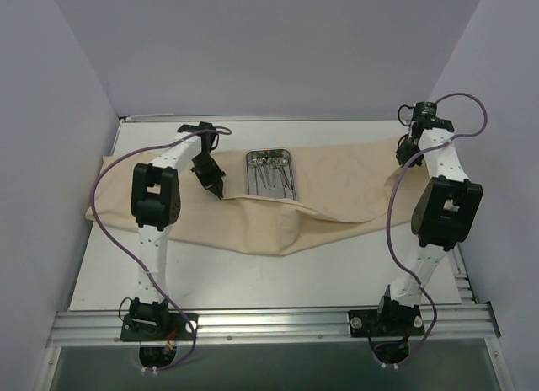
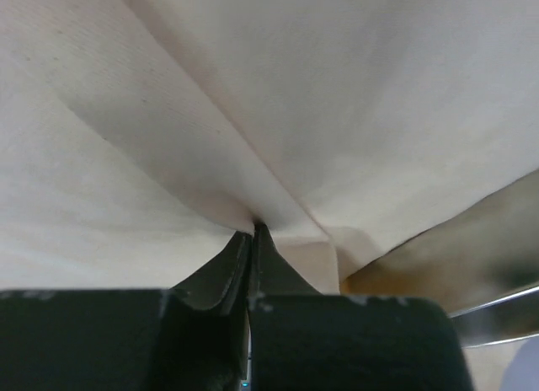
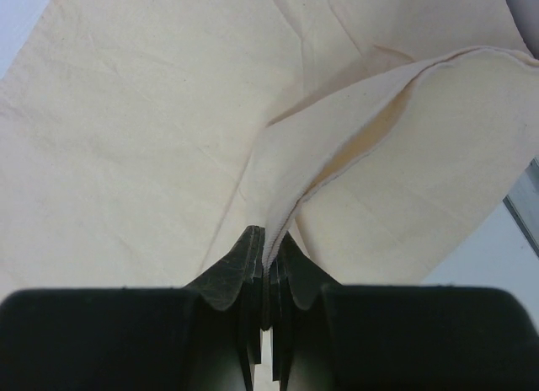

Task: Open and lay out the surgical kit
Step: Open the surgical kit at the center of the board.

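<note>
The beige cloth wrap (image 1: 337, 193) lies opened out across the table. On it stands the small steel tray (image 1: 249, 174) with the thin silver instruments (image 1: 274, 174) lying inside. My left gripper (image 1: 216, 191) is just left of the tray and is shut on a fold of the cloth (image 2: 210, 138), its tips (image 2: 254, 229) pinching a crease. The tray's shiny edge (image 2: 497, 317) shows at the lower right of the left wrist view. My right gripper (image 1: 402, 155) is at the cloth's right end, shut on its hemmed edge (image 3: 354, 147) at the tips (image 3: 269, 237).
The white table (image 1: 278, 281) lies bare in front of the cloth. Lavender walls (image 1: 50, 113) close in the left, back and right. A metal rail (image 1: 269, 322) with both arm bases runs along the near edge. Purple cables loop off each arm.
</note>
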### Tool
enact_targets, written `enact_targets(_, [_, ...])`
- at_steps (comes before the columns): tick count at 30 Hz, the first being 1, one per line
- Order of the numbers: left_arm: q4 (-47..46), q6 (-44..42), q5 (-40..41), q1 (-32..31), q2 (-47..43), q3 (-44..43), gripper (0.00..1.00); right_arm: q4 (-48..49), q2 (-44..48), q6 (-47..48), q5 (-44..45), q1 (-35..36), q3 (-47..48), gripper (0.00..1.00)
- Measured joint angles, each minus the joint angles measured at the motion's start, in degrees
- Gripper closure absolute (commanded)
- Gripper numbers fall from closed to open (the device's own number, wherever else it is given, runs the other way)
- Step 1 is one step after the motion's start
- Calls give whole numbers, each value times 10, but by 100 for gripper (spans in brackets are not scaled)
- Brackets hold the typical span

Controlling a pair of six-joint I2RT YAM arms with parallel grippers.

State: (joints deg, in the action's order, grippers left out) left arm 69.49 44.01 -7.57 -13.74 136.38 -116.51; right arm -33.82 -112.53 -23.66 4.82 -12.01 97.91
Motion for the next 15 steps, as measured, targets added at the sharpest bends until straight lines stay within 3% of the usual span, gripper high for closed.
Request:
enact_targets(6, [-54,-49,43,-8,-152,164,98,-13,48,-10,-12,-28,-48,100])
enact_targets(15, [-124,-92,53,-14,-564,474,98,-90,201,-44,22,-57,-171,100])
